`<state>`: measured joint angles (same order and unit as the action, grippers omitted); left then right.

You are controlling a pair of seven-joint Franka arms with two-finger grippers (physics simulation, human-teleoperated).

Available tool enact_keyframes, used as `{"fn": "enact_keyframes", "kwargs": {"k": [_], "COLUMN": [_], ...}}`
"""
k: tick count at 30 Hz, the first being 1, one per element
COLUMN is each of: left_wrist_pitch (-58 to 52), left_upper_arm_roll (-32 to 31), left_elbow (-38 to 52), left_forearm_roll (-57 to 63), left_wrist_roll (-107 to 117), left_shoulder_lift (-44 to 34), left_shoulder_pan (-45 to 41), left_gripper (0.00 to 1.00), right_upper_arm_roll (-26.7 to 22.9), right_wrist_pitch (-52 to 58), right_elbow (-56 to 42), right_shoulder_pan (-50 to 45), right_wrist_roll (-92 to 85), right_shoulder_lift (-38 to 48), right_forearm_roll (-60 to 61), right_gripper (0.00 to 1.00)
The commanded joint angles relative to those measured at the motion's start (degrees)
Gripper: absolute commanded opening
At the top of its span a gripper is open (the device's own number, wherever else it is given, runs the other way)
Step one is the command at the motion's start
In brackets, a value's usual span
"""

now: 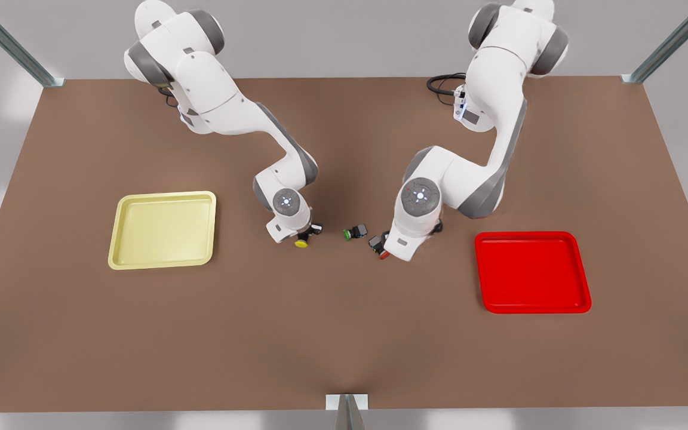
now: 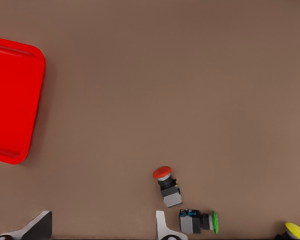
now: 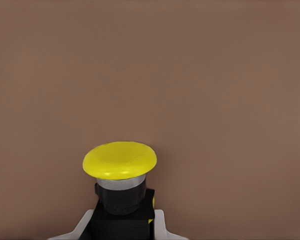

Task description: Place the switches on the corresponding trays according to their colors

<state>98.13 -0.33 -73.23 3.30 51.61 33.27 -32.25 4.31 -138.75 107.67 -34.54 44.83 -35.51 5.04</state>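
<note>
Right wrist view puts us closest: our right end effector (image 3: 122, 227) is closed on the yellow switch (image 3: 120, 172), its white fingers (image 3: 160, 225) pressed to either side of the black body with the yellow cap sticking out past them over the brown desk (image 3: 190, 75). From the left wrist view, our left end effector (image 2: 102, 227) has its fingers spread wide with nothing between them, above the desk; the red switch (image 2: 166, 186) lies on its side just beside one finger, and the green switch (image 2: 199, 221) lies next to it. Farther off in that view is the red tray (image 2: 12, 100). In the front view, both arms reach toward the desk's middle, the green switch between them. The yellow tray (image 1: 163, 230) sits toward the front view's left, the red tray toward its right, both well apart from the switches.
</note>
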Motion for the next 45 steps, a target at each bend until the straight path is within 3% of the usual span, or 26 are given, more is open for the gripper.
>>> {"fn": "enact_keyframes", "kwargs": {"k": [1, 5, 8, 11, 13, 16, 17, 18, 19, 20, 26, 27, 30, 32, 35, 45], "left_wrist_pitch": [0.14, 6.99, 13.67, 21.4, 29.67, 30.19, 32.21, 34.84, 35.2, 35.12, 35.2, 36.35, 36.7, 37.75, 39.34, 45.93], "left_upper_arm_roll": [-0.02, -0.02, -0.02, -0.02, -0.02, 0.07, 0.07, 0.07, 0.76, 9.9, 16.85, 18.7, 19.93, 19.84, 19.84, 19.84], "left_elbow": [0.11, -0.51, -1.21, -10.69, -24.59, -26.96, -26.96, -27.31, -27.58, -27.84, -27.32, -27.23, -27.05, -27.58, -27.84, -33.12], "left_forearm_roll": [-0.22, -0.31, -2.59, -7.07, -13.58, -19.64, -20.26, -20.26, -20.17, -19.91, -17.18, -17.18, -17.36, -18.77, -20.61, -21.49], "left_wrist_roll": [1.56, 2.8, 5.52, 7.19, 6.66, 7.45, 7.98, 10.61, 11.06, 10.71, 10.44, 10.79, 10.97, 11.15, 11.5, 12.64], "left_shoulder_lift": [0.39, 8.57, 12.52, 8.93, 0.93, -0.31, 0.31, 0.74, 1.01, 1.01, 3.12, 4.09, 4.61, 4.79, 5.14, 5.49], "left_shoulder_pan": [-0.09, -1.41, -3.43, -4.58, -3.26, -3.17, -3.43, -3.7, -5.27, -13.09, -20.48, -22.68, -24.88, -25.84, -25.58, -27.34], "left_gripper": [1.0, 1.0, 1.0, 1.0, 1.0, 1.0, 1.0, 1.0, 1.0, 1.0, 1.0, 1.0, 1.0, 1.0, 1.0, 0.99], "right_upper_arm_roll": [0.0, 0.08, 0.08, 0.08, 0.08, 0.26, 0.35, 0.35, 0.35, 0.35, 0.52, 1.14, 9.05, 9.05, 9.05, 9.14], "right_wrist_pitch": [0.06, 1.99, 10.6, 13.68, 13.77, 13.15, 12.98, 12.89, 11.74, 11.92, 12.97, 18.59, 44.6, 56.48, 57.1, 57.18], "right_elbow": [0.0, -0.35, 1.05, 5.97, 10.36, 18.45, 19.24, 19.16, 19.07, 19.07, 18.28, 14.42, -12.73, -29.35, -29.45, -29.53], "right_shoulder_pan": [0.0, 1.75, 14.06, 26.27, 32.34, 39.99, 42.62, 44.73, 45.09, 44.91, 44.47, 44.12, 43.25, 38.94, 38.94, 38.85], "right_wrist_roll": [0.09, 0.0, -12.12, -28.56, -36.47, -45.26, -48.86, -53.07, -53.79, -53.44, -53.53, -53.09, -38.33, -38.41, -38.59, -38.32], "right_shoulder_lift": [0.0, 1.75, 9.93, 14.94, 18.36, 24.26, 24.61, 24.17, 23.73, 23.73, 23.99, 23.91, 22.85, 22.76, 25.93, 24.87], "right_forearm_roll": [-0.12, -0.12, -0.21, -0.29, -0.56, -3.89, -5.39, -5.91, -6.45, -6.45, -6.45, -6.27, -6.53, -11.36, -11.46, -12.16], "right_gripper": [0.52, 0.52, 0.52, 0.52, 0.52, 0.52, 0.54, 0.72, 1.0, 1.0, 1.0, 1.0, 1.0, 1.0, 1.0, 1.0]}}
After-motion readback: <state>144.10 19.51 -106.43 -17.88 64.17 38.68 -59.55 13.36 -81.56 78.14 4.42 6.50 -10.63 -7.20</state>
